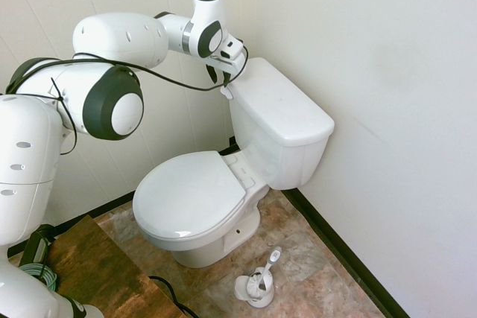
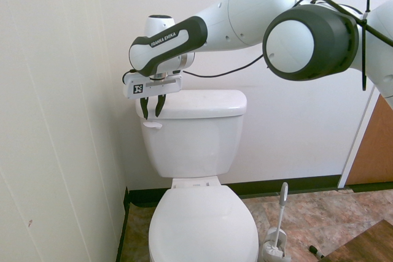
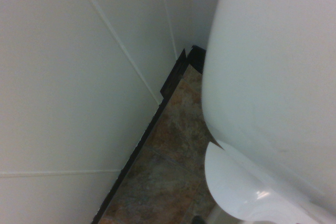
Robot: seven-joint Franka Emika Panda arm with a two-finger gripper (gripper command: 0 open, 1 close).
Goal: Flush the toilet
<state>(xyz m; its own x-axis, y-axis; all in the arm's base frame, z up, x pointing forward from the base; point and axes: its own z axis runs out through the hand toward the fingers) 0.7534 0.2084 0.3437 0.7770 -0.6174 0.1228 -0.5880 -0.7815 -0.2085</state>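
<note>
The toilet (image 2: 196, 151), glossy white ceramic with a boxy tank and oval lid, fills the frame center. The pincer (image 2: 151, 112) points down, fingers narrowly parted just above the small flush lever (image 2: 151, 124); whether it grips the lever cannot be told.

Glossy white toilet (image 2: 196, 151) in the corner — seat lid down, tank lid on, small flush lever at the tank's front.

"FRANKA EMIKA" on arm (image 2: 161, 44)
</note>
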